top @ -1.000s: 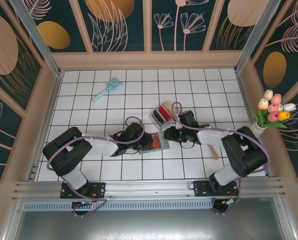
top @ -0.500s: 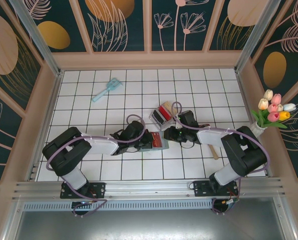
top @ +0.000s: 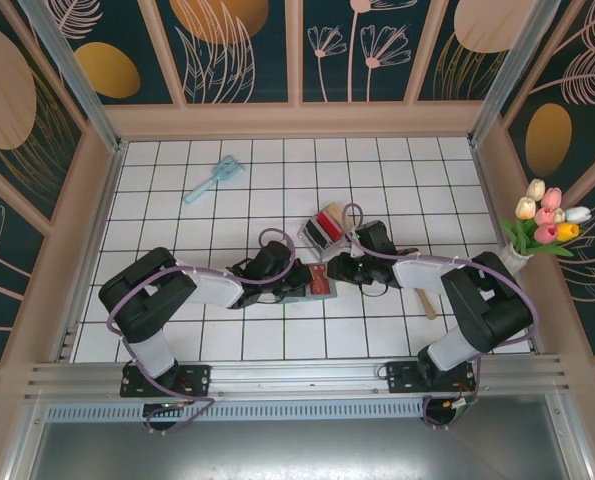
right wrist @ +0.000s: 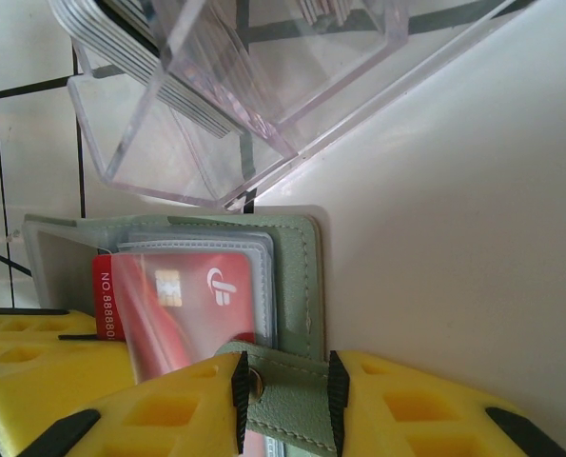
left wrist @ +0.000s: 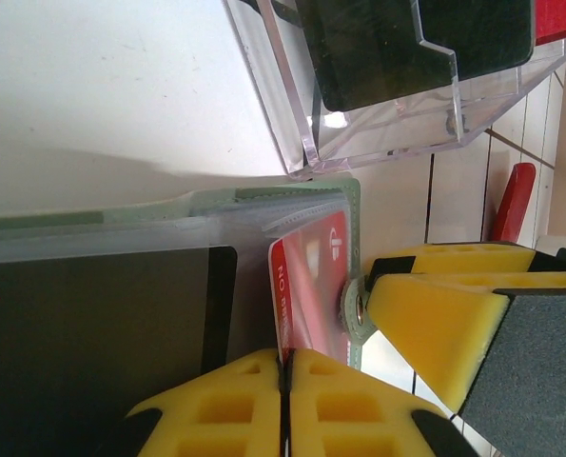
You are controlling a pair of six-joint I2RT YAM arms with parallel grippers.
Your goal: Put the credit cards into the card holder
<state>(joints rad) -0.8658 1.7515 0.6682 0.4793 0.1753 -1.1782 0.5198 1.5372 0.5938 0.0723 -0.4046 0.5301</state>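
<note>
The red plastic credit card [left wrist: 311, 286] sits partway inside the clear sleeve of the sage-green folding card holder [right wrist: 297, 252], its exposed edge pinched by the left claw [left wrist: 284, 369], which faces the right claw [right wrist: 283, 386] clamped on the holder's snap tab.

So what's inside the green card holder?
A red card, partly in a clear pocket of the card holder. Yellow end effector fingers cover its near end; the other pockets are unclear.
</note>
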